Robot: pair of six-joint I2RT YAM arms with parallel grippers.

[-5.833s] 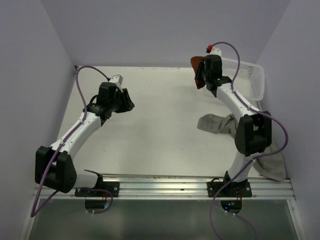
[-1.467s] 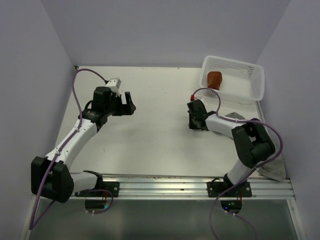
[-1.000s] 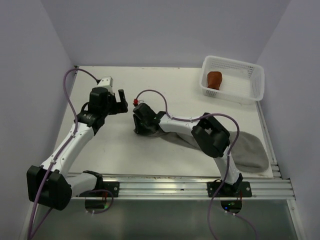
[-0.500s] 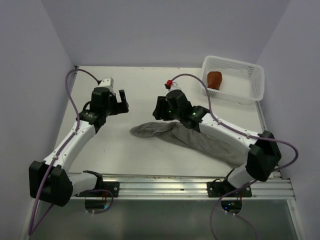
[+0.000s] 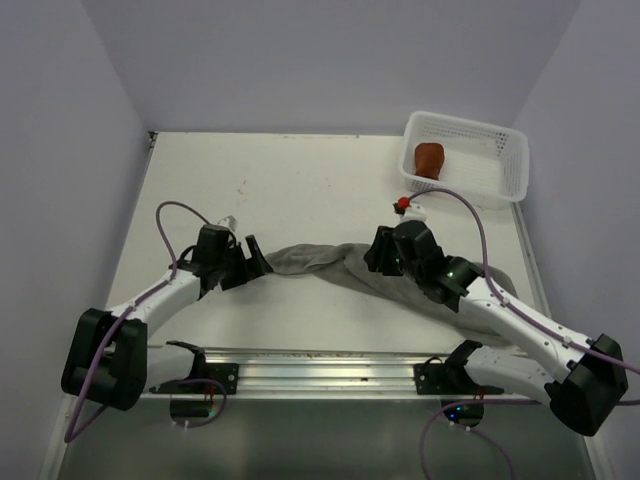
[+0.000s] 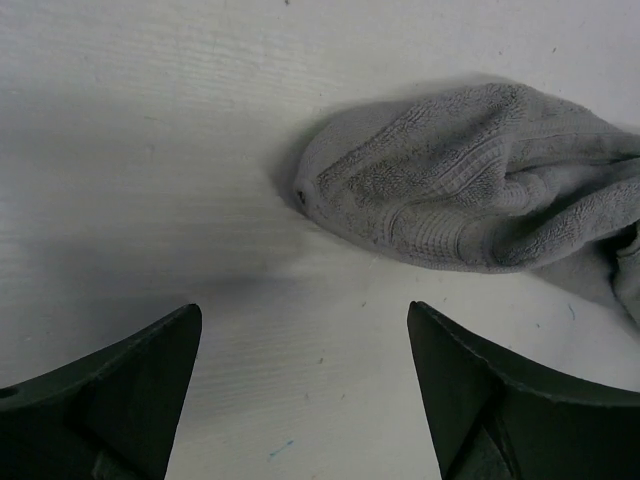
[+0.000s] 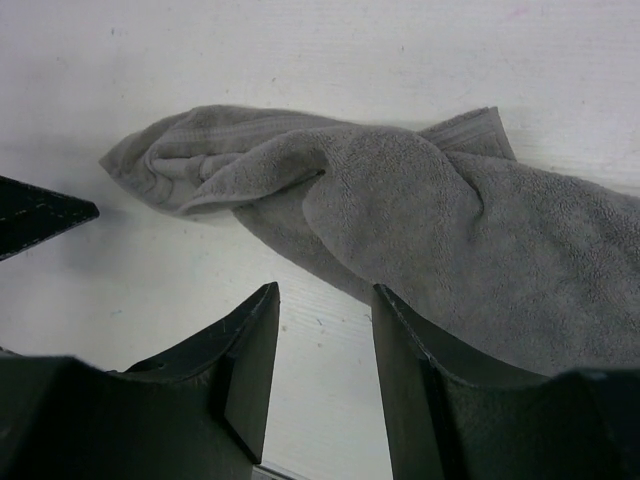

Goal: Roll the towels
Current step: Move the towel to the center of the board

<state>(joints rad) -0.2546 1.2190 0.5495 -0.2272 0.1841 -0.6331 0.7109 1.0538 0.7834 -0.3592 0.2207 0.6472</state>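
From the top camera, half the job looks done: the rust-brown towel (image 5: 429, 159) sits as a stubby roll inside the white mesh basket (image 5: 515, 165) at the far right corner. The grey towel (image 5: 330, 258) is not rolled at all. It lies strung out and bunched across the near middle of the table (image 5: 300, 180), running right under the right arm. The left gripper (image 5: 250, 263) is low at the towel's left tip, and the right gripper (image 5: 378, 252) is well above the thick middle. My read is that the grey one first needs spreading flat, then rolling, so all of that work is left. Over to the left wrist: the left gripper (image 6: 302, 320) has its jaws spread wide with only bare table between them, and the grey towel (image 6: 450, 215) ends in a crumpled, folded-over nub just ahead, not touched. Now the right wrist: the right gripper (image 7: 322, 300) stands at a narrower gap, fingers apart and nothing clamped, with the grey towel (image 7: 400, 210) heaped in thick folds well below the tips. The surface is a plain white tabletop, matte, faintly scuffed and speckled, so cloth should slide across it easily. Pale lilac walls (image 5: 330, 60) close in on three sides, and a metal rail (image 5: 330, 365) carries both arm bases along the near edge.
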